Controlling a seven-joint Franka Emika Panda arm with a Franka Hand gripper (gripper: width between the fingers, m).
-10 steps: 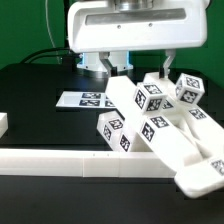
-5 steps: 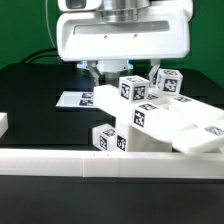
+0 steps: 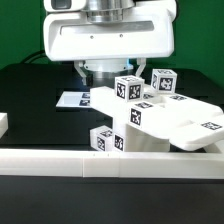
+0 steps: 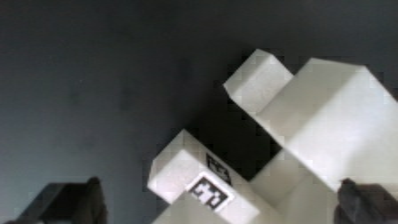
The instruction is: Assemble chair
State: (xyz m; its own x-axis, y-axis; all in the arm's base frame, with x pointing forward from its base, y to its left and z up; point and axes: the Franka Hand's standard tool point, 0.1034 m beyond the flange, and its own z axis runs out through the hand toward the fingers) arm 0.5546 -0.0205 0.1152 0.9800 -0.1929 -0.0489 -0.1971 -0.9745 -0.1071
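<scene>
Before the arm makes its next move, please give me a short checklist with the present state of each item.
1. Gripper open: ok, the fingers stand wide apart in the wrist view.
2. Nothing held between the fingers: ok, the gap shows only parts lying below.
3. Chair parts lie steady: not ok, they are heaped and tilted against one another.
4. Heap stays inside the border rail: ok, it lies behind the rail, though close to it.
5. Marker board uncovered: cannot tell, the heap hides its end on the exterior view's right.
6. One part clearly singled out for grasping: cannot tell.
</scene>
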